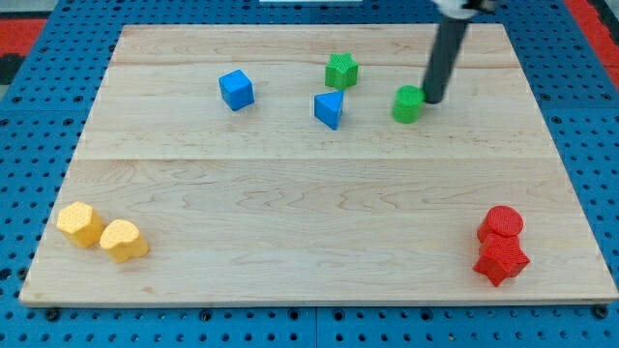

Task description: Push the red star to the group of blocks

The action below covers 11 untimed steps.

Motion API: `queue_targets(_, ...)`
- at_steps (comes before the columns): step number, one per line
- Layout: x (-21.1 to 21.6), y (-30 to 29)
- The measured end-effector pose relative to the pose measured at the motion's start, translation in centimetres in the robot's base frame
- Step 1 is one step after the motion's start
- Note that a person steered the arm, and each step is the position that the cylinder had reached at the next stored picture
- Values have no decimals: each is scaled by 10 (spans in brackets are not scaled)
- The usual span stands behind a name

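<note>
The red star (501, 259) lies near the board's bottom right corner, touching a red round block (501, 223) just above it. A loose group sits near the view's top middle: a blue cube (236, 89), a green star-like block (341, 70), a blue triangular block (329, 108) and a green round block (408, 103). My tip (430, 100) is at the top right, right beside the green round block on its right side, far above the red star.
Two yellow blocks (79, 223) (123, 240) sit side by side at the bottom left corner. The wooden board (309, 193) lies on a blue pegboard; the red star is close to the board's bottom and right edges.
</note>
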<state>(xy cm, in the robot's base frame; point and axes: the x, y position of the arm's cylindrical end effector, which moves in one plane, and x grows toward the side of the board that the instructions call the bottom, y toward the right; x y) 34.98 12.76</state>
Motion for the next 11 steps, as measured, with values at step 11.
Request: queue_targets(11, -26, -169)
